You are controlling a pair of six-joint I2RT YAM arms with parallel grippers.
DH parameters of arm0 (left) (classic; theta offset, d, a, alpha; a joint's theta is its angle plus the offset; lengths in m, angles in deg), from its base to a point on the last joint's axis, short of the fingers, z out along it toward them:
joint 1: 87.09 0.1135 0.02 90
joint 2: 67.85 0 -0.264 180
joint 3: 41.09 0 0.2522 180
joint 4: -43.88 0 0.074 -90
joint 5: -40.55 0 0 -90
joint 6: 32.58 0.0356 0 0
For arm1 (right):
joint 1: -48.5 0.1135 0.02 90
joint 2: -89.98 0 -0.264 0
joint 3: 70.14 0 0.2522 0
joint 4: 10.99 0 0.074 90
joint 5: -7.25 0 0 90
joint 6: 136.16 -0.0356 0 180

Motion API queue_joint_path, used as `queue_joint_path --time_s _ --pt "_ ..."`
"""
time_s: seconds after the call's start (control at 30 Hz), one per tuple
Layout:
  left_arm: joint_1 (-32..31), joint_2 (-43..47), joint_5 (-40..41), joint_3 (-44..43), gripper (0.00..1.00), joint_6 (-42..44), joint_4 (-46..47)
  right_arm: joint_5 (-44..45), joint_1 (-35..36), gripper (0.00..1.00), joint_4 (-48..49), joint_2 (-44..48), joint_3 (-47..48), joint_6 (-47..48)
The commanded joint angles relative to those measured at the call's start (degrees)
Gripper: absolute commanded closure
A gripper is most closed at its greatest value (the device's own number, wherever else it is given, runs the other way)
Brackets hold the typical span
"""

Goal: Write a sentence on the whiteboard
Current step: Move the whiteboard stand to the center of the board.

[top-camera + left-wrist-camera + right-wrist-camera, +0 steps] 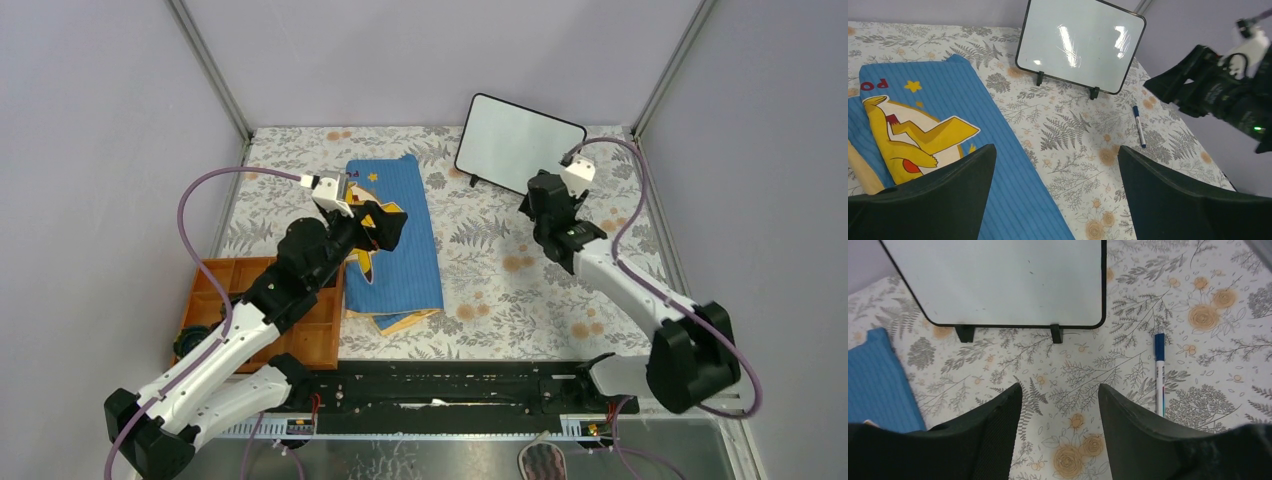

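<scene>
The whiteboard [998,280] stood propped on its little feet at the far side of the tabletop [1198,270], face blank, with no sentence on it yet. Just beyond its right foot a blue-capped marker [1160,375] lay flat, long axis running from the board back toward the arms, cap end nearest the board. The right tool [1058,390] hovered closest, jaws apart and empty, with the marker off to its right, not between the fingers. A sideways shift looked needed before any pinch. The left tool [1055,155] hung wide open and empty above the blue cloth [948,85], well apart from the marker.
</scene>
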Motion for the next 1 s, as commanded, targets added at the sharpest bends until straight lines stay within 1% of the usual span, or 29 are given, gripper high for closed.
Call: queue_joint_path --time_s 0.0,0.17,0.3,0.4,0.53,0.67,0.97 --pt "-0.37 0.56 0.22 0.04 0.01 -0.21 2.73 3.35 -0.54 0.37 6.35 -7.08 1.15 -4.11" --pt "-0.6 0.26 0.23 -0.07 0.01 -0.67 2.67 3.34 -1.62 0.35 7.53 -14.92 4.09 -4.78" --pt "-0.59 -0.3 -0.15 -0.32 0.01 -0.88 2.44 3.45 -1.9 0.33 7.14 -21.05 8.35 -4.18" --pt "-0.6 -0.4 0.19 -0.33 0.01 -0.88 2.34 3.9 -2.19 0.33 6.94 -24.94 11.02 -3.75" --pt "-0.62 -0.56 0.51 -0.25 0.01 -0.88 2.35 3.85 -3.33 0.37 6.36 -29.6 14.13 -2.85" --pt "-0.6 -1.16 0.85 -0.34 0.01 -0.95 2.3 3.09 -4.02 0.42 6.23 -32.12 15.4 -1.97" --pt "-0.64 -2.33 0.5 -0.79 0.01 -1.1 2.2 1.8 -5.12 0.45 5.57 -36.25 18.58 -0.23"
